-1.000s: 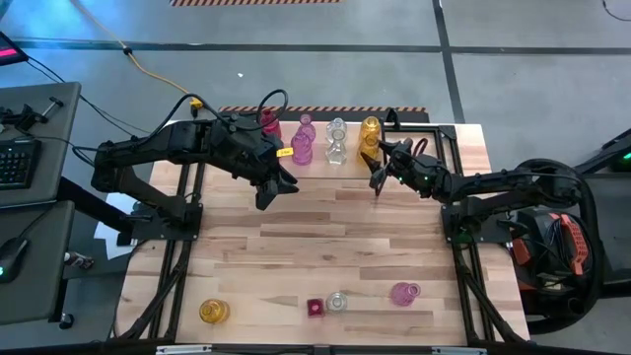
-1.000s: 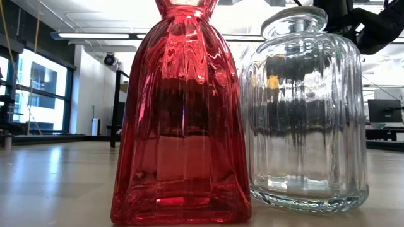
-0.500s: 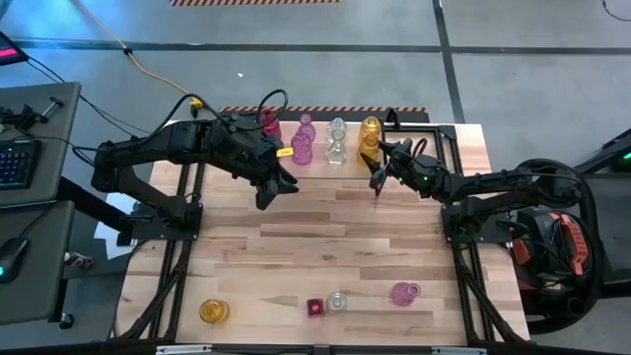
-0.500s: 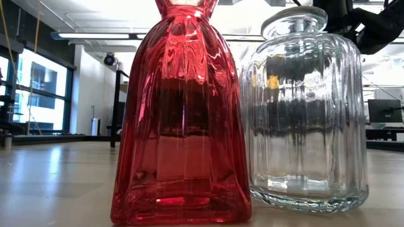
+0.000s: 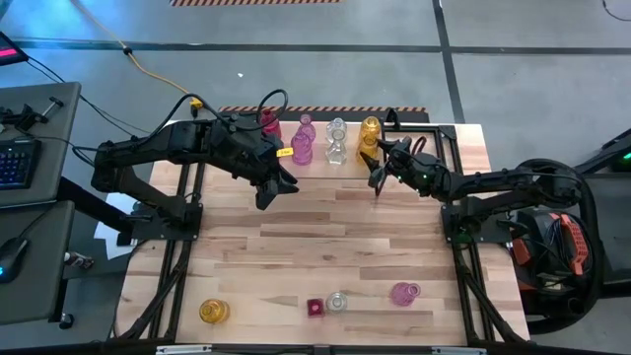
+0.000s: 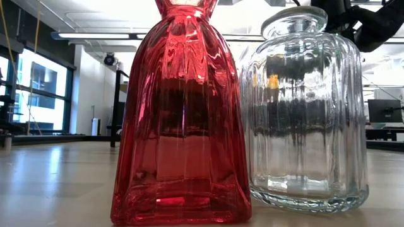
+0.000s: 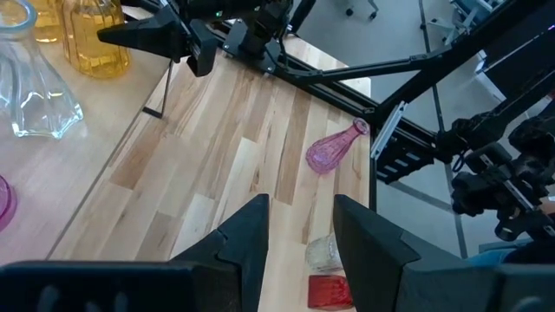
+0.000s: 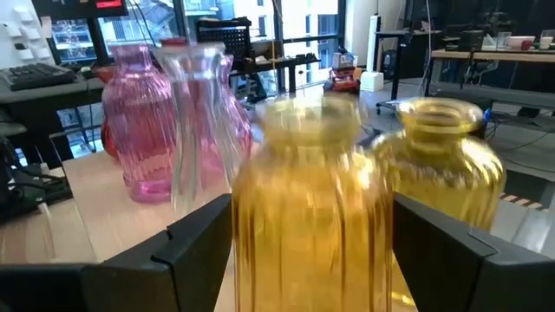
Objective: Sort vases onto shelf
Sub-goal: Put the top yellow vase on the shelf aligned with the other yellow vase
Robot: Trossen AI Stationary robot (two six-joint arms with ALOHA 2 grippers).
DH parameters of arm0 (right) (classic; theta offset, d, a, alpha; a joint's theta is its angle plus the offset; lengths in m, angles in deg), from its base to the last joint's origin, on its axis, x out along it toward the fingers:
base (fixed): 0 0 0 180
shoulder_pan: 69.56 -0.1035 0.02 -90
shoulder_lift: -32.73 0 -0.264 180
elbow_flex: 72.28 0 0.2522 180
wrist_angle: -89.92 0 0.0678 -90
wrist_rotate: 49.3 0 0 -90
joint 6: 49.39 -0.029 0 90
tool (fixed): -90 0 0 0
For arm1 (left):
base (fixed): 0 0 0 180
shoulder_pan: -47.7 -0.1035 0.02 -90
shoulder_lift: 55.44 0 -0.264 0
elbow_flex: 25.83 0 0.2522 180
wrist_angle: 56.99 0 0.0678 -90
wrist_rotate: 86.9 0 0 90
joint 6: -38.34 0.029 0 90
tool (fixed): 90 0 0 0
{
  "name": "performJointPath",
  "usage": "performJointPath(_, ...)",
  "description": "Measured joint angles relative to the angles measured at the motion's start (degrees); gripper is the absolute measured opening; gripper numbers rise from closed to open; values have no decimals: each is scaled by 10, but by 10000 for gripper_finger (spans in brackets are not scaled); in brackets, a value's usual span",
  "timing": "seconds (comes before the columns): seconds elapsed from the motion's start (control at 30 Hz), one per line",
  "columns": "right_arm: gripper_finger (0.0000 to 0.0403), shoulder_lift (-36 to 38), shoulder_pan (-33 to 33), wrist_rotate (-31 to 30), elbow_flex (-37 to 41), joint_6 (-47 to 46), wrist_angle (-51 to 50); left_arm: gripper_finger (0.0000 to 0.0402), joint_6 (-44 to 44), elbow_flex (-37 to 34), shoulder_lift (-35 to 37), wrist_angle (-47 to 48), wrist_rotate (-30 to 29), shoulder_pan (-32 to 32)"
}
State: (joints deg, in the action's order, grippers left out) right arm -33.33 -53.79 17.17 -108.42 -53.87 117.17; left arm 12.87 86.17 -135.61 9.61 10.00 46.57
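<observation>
We find the right gripper [image 8: 312, 251] spread wide around a yellow vase [image 8: 314, 208] on the shelf [image 5: 414, 156]; contact is unclear. The left gripper [image 7: 299, 234] hangs part-open, empty. The red vase [image 6: 181, 113] is cropped at the neck.

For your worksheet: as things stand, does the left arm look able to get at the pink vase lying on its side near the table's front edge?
Probably yes. The pink vase lies alone on bare table, and the left gripper is open and empty, though it hovers well back.
</observation>
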Motion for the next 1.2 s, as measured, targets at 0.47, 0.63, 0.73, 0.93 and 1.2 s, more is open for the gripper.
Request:
performJointPath(0.47, 273, 0, 0, -3, -24, 4, -60, 120, 0, 0, 0, 0, 0, 0)
performJointPath(0.63, 273, 2, 0, -14, -24, 4, -62, 120, -10, 0, 0, 0, 0, 0)
performJointPath(0.73, 273, 2, 0, -15, -24, 2, -62, 120, -14, 0, 0, 0, 0, 0)
performJointPath(0.93, 273, 10, 0, -2, -24, -2, -71, 120, -14, 0, 0, 0, 0, 0)
performJointPath(1.2, 273, 60, 0, 1, -24, 6, -121, 120, -14, 0, 0, 0, 0, 0)
